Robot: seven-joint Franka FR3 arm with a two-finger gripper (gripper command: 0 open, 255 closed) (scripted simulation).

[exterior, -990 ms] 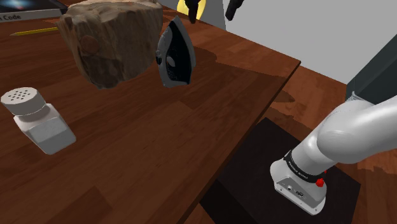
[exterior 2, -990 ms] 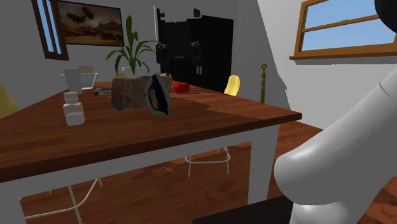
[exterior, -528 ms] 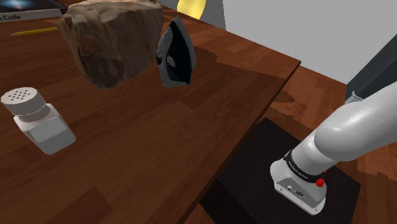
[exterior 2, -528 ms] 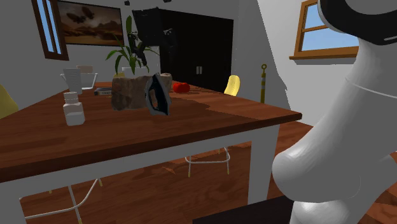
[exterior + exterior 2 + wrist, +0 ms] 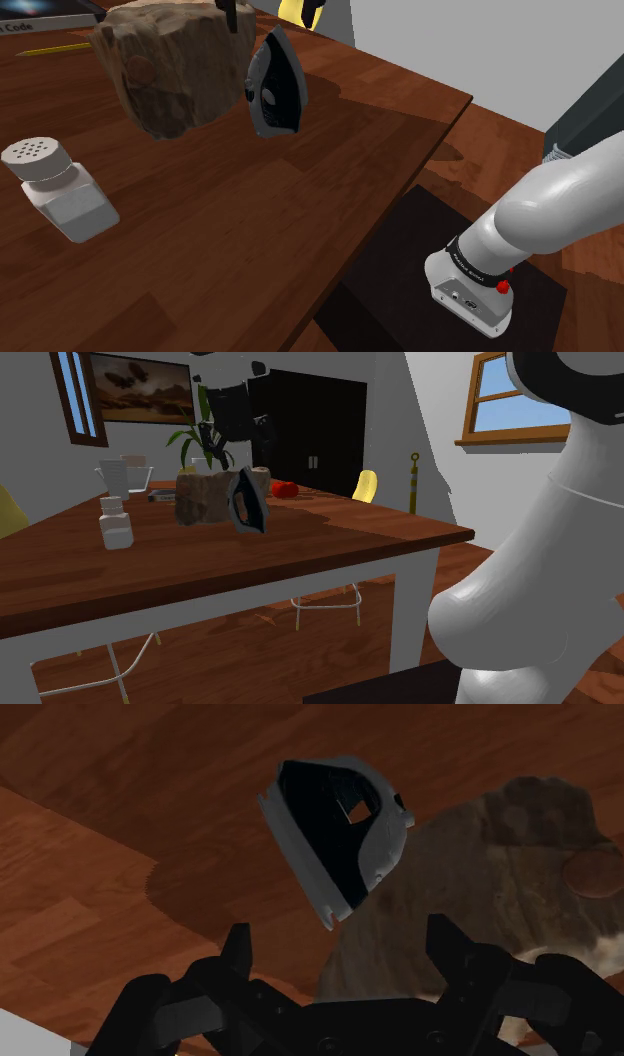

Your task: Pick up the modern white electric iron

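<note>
The iron (image 5: 275, 85) is grey with a dark body and stands on its heel on the wooden table (image 5: 300, 220), leaning against a brown rock (image 5: 170, 60). It also shows in the second exterior view as the iron (image 5: 247, 500) and in the wrist view as the iron (image 5: 340, 834). My black gripper (image 5: 270, 10) hangs open a little above it, one finger on each side. From across the room the gripper (image 5: 238, 440) is over the iron and the rock (image 5: 205, 497). In the wrist view the gripper (image 5: 342, 936) has its fingers wide apart, holding nothing, with the iron ahead between them.
A white shaker (image 5: 60, 190) stands on the table at the shoulder view's left. A yellow pencil (image 5: 55, 47) and a book (image 5: 50, 8) lie at the far side. The table edge (image 5: 430, 150) runs near the dark stand (image 5: 450, 290). A red object (image 5: 285, 489) lies behind the rock.
The gripper has swung toward the shoulder view's left and come down, so its fingers now straddle the space above the iron. The iron and rock have not moved.
</note>
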